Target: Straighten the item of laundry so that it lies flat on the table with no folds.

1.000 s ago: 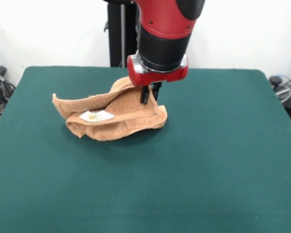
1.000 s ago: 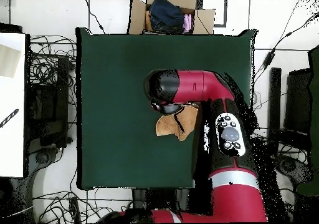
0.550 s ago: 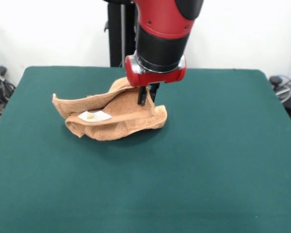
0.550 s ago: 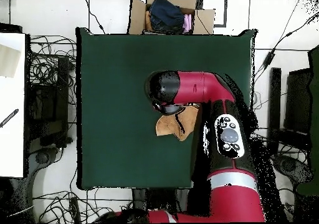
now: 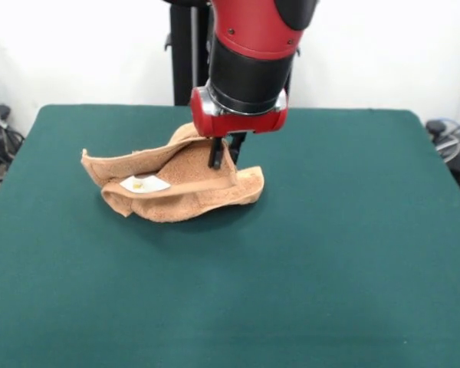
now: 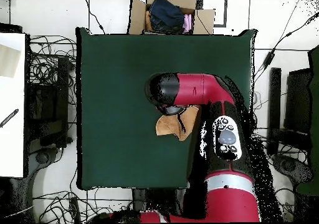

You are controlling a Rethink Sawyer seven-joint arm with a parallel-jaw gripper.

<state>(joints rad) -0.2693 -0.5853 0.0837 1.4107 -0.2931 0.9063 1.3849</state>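
I see an orange-tan towel (image 5: 185,186) (white label (image 5: 145,184)) on the dark green desk (image 5: 330,253), under my red-and-black arm (image 5: 249,54).

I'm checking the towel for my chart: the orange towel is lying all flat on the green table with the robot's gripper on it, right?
Not flat. In the front view the towel is crumpled and folded on the green table, with the gripper on it.
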